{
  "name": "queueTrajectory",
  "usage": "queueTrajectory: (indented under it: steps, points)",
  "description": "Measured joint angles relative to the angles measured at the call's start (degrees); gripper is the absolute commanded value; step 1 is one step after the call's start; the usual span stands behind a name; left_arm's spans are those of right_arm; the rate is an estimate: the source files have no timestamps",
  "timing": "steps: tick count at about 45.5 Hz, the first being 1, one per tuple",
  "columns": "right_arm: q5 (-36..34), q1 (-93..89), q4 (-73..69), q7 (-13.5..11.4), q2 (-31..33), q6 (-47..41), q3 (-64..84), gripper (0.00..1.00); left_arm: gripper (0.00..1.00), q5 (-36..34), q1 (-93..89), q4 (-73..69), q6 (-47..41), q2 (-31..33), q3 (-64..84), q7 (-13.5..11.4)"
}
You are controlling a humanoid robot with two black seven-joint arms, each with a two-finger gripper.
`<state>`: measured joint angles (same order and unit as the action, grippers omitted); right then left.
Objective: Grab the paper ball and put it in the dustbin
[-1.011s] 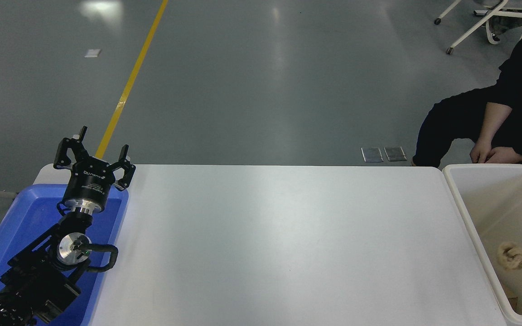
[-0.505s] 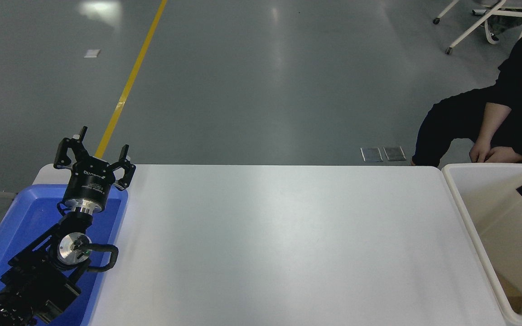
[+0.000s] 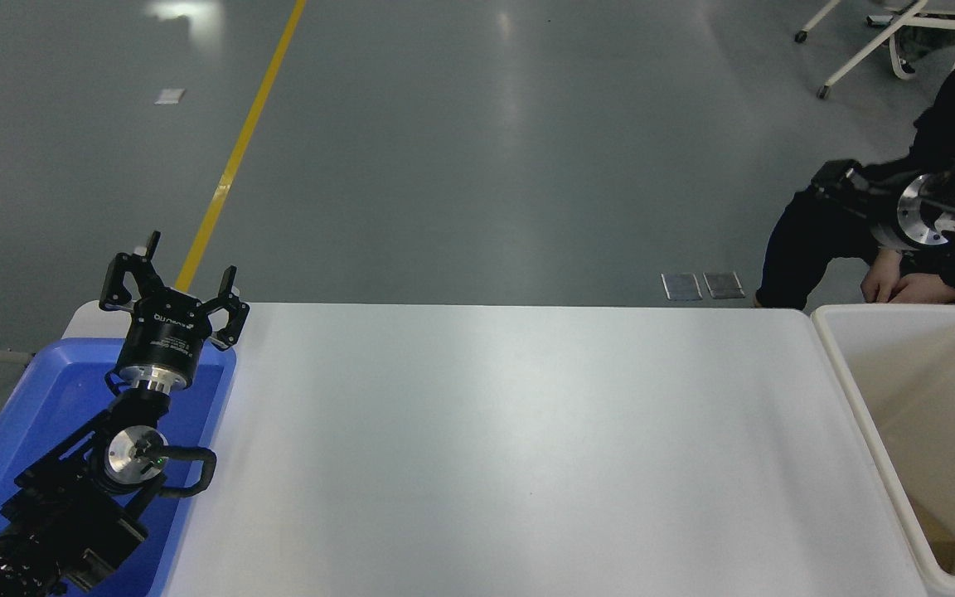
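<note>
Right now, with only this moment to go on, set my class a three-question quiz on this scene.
1. True or false: the left gripper is open, parked by the blue tray.
2. Where is the dustbin?
A. At the right end of the white table
B. At its left end
C. In its middle
3. Short answer: can a paper ball be seen lying on the white table?

Key: 1 true. 2 A. 3 no, none shows there.
</note>
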<state>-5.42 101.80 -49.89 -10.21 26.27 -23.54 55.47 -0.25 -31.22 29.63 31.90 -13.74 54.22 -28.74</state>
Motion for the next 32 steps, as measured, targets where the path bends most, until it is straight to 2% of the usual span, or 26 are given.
queueTrajectory:
  steps: [18, 32]
  points:
    - [0.30, 19.68, -22.22, 0.01, -2.36, -15.83, 7.00, 1.00, 0.98, -0.02, 0.03, -0.01, -0.09, 0.02, 0.00, 0.00]
    - [1.91, 29.41, -34.40, 0.01, -2.82, -20.16, 9.33, 1.00, 0.98, 0.01, 0.05, -0.01, -0.09, 0.02, 0.01, -0.08]
